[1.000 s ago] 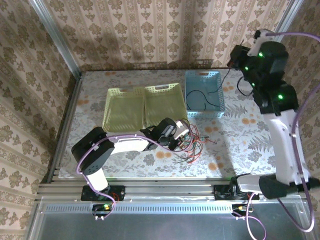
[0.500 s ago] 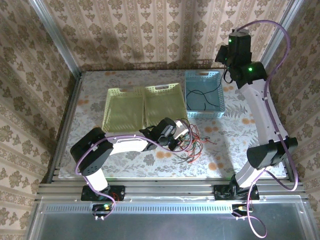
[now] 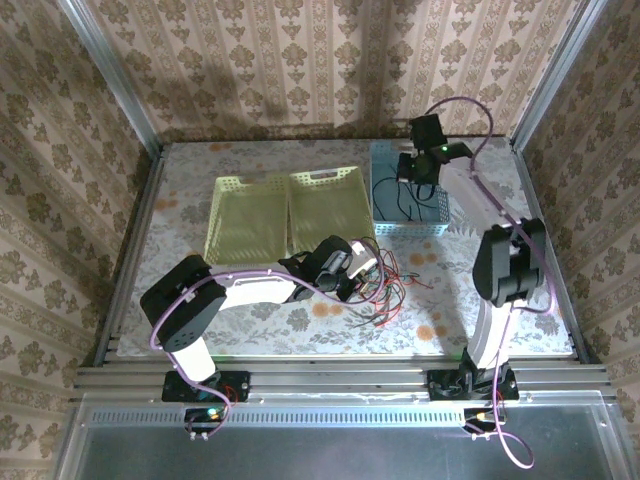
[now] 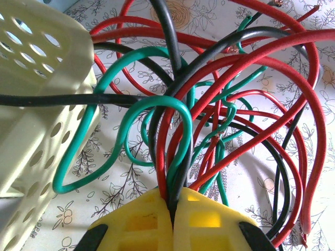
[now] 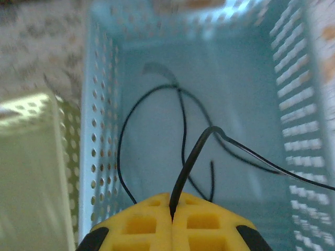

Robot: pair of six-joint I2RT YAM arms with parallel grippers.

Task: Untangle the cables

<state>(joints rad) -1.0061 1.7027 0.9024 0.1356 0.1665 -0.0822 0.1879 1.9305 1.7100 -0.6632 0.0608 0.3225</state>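
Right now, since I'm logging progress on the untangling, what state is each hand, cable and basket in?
left hand, shut on strands of the tangle
right hand, shut on the black cable
tangle, knotted, red, green and black strands on the table
black cable, pinched, looping above the blue basket
blue basket, upright, black cable inside
yellow baskets, upright, side by side

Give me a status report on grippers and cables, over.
Left gripper shut on the cable tangle, red, green, black strands. Right gripper shut on a black cable over the blue basket. Yellow-green basket right beside the tangle.
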